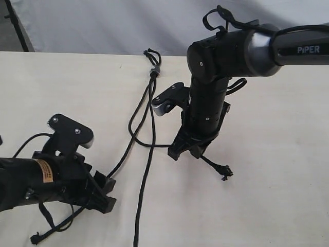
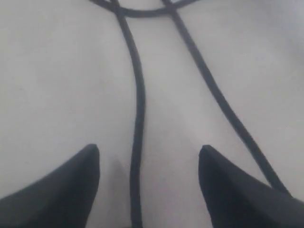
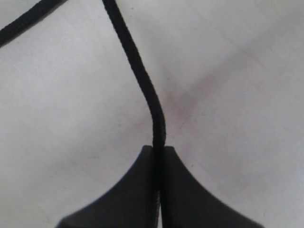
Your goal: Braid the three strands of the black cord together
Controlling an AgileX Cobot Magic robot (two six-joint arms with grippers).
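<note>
The black cord lies on the pale table [image 1: 267,154], bound at the far end by a small grey band [image 1: 154,69] with short loops [image 1: 150,53]. Its three strands fan out toward me. My right gripper [image 1: 183,150] [image 3: 159,151] is shut on one strand [image 3: 137,71]; that strand's knotted end [image 1: 224,173] trails behind it. The middle strand [image 1: 146,180] runs loose to the near edge. The third strand [image 1: 121,159] [image 2: 137,118] reaches my left gripper [image 1: 104,191] [image 2: 149,159], which is open, and lies between its spread fingers [image 2: 71,190]. The middle strand [image 2: 218,95] passes beside the other finger.
The right arm [image 1: 226,51] stands tall over the table's middle right, carrying thicker black cables [image 1: 221,18]. The left arm [image 1: 46,175] lies low at the near left, and a black cord strand with a knotted tip [image 1: 36,237] lies under it.
</note>
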